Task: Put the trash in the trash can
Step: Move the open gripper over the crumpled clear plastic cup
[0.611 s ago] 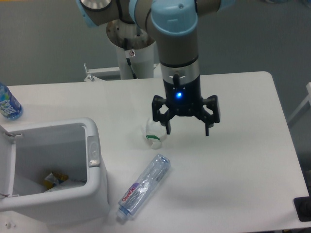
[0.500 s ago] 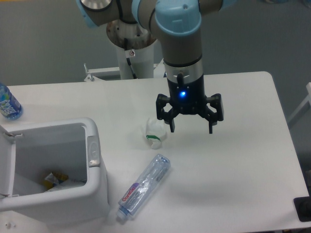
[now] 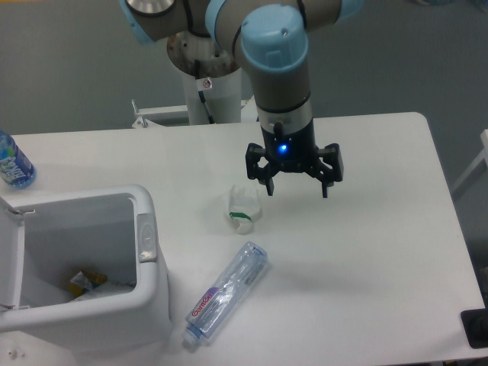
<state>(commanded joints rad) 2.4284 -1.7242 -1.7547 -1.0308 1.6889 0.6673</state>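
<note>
Camera view: gripper (image 3: 296, 185) hangs over mid-desk, jaws spread wide, holding nothing. One cup (image 3: 242, 207) lies just left, one clear bottle (image 3: 226, 294) below near the front edge. One trash can (image 3: 145, 252) stands open at left; one blue bottle (image 3: 13, 161) far left on the desk (image 3: 381, 252).

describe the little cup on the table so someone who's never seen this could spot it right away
Start at the big white trash can at the table's front left corner, lid open. Just off its far right corner, toward the middle of the table, lies the small translucent white cup, below and left of the open gripper. Unlike the long clear bottle nearer the front edge, it is short, milky and carries a green mark.
</note>
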